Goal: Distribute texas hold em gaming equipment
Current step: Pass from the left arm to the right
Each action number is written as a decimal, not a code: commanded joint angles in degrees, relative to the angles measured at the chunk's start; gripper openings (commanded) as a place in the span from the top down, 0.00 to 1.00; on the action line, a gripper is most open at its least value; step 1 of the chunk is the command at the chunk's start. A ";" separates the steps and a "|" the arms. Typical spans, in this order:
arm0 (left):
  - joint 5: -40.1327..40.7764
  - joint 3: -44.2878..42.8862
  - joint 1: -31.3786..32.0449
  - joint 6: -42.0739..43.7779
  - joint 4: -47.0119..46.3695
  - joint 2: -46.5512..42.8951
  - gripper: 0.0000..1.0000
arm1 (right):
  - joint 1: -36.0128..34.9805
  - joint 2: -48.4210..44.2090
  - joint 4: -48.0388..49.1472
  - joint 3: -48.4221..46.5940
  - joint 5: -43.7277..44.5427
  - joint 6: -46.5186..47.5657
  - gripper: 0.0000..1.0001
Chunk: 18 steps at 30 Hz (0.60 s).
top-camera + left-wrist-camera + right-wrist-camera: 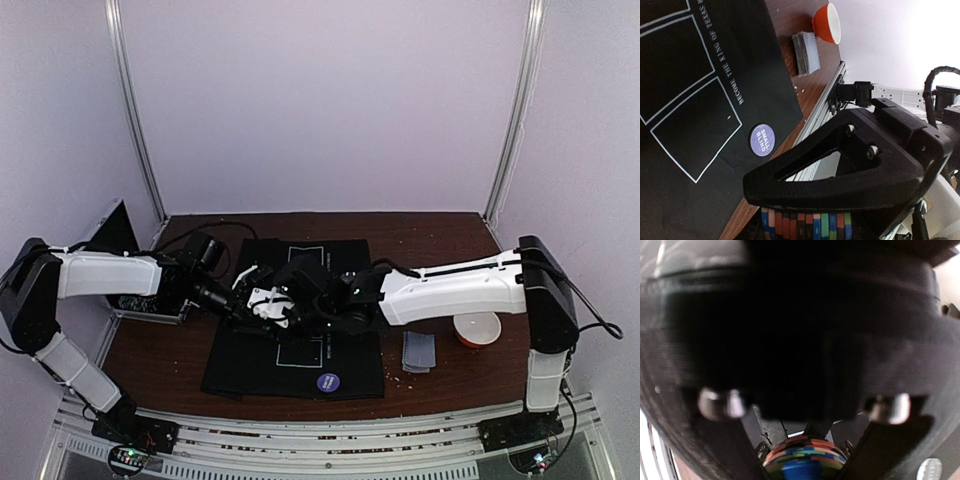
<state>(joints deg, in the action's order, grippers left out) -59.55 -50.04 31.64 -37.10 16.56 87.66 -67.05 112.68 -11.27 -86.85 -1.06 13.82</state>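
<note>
A stack of multicoloured poker chips [805, 224] lies edge-on right under my left gripper's upper finger [830, 185]; the lower finger is out of frame. In the right wrist view the same stack [805, 456] sits snug between my right gripper's two fingers [725, 450]. In the top view the left gripper [262, 305] and right gripper [300, 298] meet over the black mat [250, 365]; the chips are hidden there. A purple "small blind" disc [329, 381] lies on the mat's near edge and shows in the left wrist view [761, 139]. A grey-blue card deck [420, 351] lies right of the mat.
A white bowl with an orange outside [477, 328] stands beside the deck, under the right arm. An open case [140, 300] sits at the table's left edge, under the left arm. White walls with metal posts enclose the table.
</note>
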 commanded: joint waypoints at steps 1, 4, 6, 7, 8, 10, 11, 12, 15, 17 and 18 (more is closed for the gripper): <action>5.84 7.79 -1.14 12.18 -0.05 -1.02 0.83 | -1.74 -0.19 0.46 3.48 0.73 -5.99 1.00; 5.98 12.68 -0.51 12.38 -3.12 -0.81 0.83 | -2.90 0.91 1.72 5.57 0.10 -8.35 1.00; 6.38 15.49 0.38 12.49 -5.10 -0.37 0.83 | -3.38 1.25 2.86 7.06 -0.42 -9.77 1.00; 6.52 16.69 0.85 12.38 -6.47 -0.05 0.83 | -3.61 1.39 3.61 8.00 -0.43 -10.38 1.00; 6.54 17.73 1.34 12.09 -7.91 0.34 0.83 | -3.81 1.51 4.64 8.94 -0.51 -10.86 1.00; 7.21 18.28 2.91 11.46 -9.10 2.17 0.83 | -4.24 1.85 5.44 10.26 -0.80 -11.82 1.00; 7.43 17.78 3.78 11.66 -8.95 2.99 0.83 | -4.38 2.24 5.34 10.51 -1.09 -12.33 1.00; 7.96 17.30 4.49 11.47 -8.89 3.76 0.83 | -4.57 2.54 5.04 10.60 -1.27 -12.72 1.00; 8.68 17.84 5.16 9.93 -10.06 5.61 0.83 | -5.22 3.06 3.86 11.05 -0.84 -13.08 1.00; 9.34 18.14 5.18 9.53 -10.31 6.56 0.83 | -5.37 3.00 3.10 11.58 -0.46 -13.44 1.00; 9.83 18.15 5.30 9.35 -10.38 6.76 0.83 | -5.31 2.76 2.94 11.99 -0.37 -13.67 1.00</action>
<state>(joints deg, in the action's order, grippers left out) -60.14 -34.98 36.67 -35.59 3.88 92.33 -73.93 117.14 -0.40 -76.69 -0.30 5.23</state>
